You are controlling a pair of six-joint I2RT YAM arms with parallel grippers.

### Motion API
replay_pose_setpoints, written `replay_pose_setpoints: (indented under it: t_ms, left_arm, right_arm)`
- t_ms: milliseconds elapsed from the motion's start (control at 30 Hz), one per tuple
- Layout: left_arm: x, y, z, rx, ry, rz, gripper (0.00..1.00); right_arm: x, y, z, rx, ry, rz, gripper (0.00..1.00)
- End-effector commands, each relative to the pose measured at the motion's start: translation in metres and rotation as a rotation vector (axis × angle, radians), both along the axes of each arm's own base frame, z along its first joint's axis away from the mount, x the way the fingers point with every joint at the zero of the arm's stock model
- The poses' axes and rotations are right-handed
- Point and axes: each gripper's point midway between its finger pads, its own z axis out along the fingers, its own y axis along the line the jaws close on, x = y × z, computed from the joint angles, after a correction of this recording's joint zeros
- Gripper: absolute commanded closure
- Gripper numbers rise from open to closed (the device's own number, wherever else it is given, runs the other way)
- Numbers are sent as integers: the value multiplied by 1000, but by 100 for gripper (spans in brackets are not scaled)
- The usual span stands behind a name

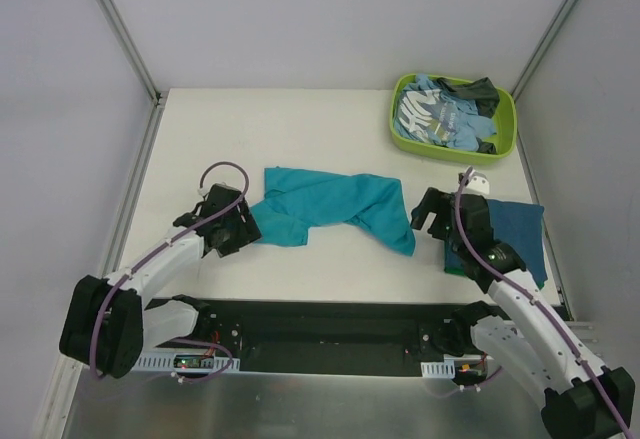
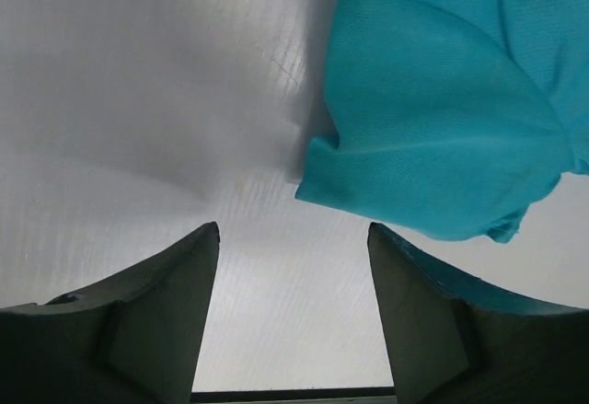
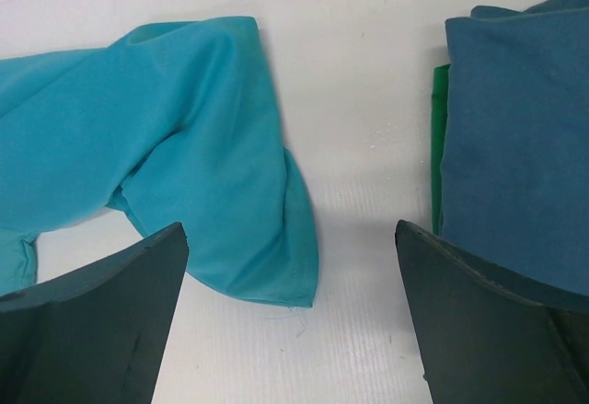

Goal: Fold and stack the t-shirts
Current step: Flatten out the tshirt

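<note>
A bright teal t-shirt (image 1: pixel 335 204) lies crumpled and stretched across the middle of the table; it also shows in the left wrist view (image 2: pixel 442 119) and in the right wrist view (image 3: pixel 156 146). A folded darker blue-teal shirt (image 1: pixel 520 234) lies on a green shirt (image 3: pixel 439 119) at the right; the blue-teal one also shows in the right wrist view (image 3: pixel 515 146). My left gripper (image 1: pixel 240 227) is open and empty at the teal shirt's left end. My right gripper (image 1: pixel 432 217) is open and empty between the teal shirt's right end and the folded stack.
A lime-green plastic tub (image 1: pixel 505 134) at the back right holds a light blue printed shirt (image 1: pixel 435 119) and a dark grey one (image 1: pixel 480 94). Metal frame posts stand at the back corners. The black base rail (image 1: pixel 320 329) runs along the near edge.
</note>
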Motion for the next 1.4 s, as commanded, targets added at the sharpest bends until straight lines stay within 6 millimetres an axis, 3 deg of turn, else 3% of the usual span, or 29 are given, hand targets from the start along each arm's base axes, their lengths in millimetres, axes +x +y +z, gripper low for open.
replay_pose_setpoints:
  t_ms: [0,233,567,767,833,1000,1133,1367]
  left_arm:
    - [11,-9,-1,-3,24,20,37]
    - [17,-18,-14,7,84,-3,48]
    - [19,-34,-17,-23,112,-64,83]
    - [23,-32,-16,1,98,-67,87]
    - [25,-33,-15,3,95,-72,100]
    - [32,-27,-11,36,60,-68,100]
    - [34,-29,4,11,-26,-88,100]
    - [31,-28,36,-51,-217,-103,100]
  right_arm:
    - [0,4,14,49,-68,13,4]
    - [-4,4,6,46,-58,19,4]
    - [-5,2,0,27,-37,24,4]
    - [-8,9,2,42,-37,70,4]
    - [-9,9,3,41,-42,71,4]
    - [-12,11,7,46,-43,93,4]
    - [-18,21,7,51,-27,170,4]
    - [-40,41,-14,-17,158,297,3]
